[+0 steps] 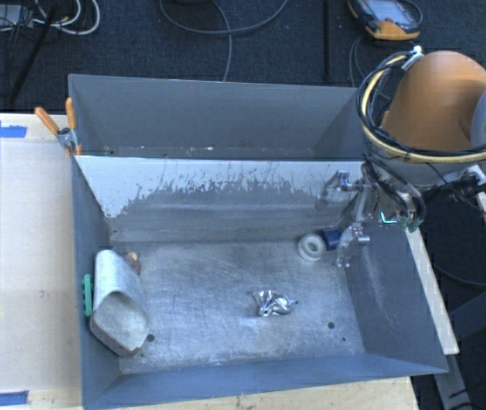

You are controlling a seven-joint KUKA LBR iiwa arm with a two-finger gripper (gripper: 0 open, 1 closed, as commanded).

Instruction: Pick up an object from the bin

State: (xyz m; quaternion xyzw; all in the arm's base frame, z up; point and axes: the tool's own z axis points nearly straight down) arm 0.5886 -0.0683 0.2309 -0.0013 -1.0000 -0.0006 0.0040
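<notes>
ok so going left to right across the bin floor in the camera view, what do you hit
grey scoop-like cup → crumpled silvery piece → white ring → gripper

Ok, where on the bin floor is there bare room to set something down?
Widest bare floor lies between the grey cup at the left and the crumpled foil mid-front. The strip along the back wall, left of the white ring, is free, as is the front right corner. Crowded: right rear, where the gripper sits by the ring and a blue piece.
</notes>
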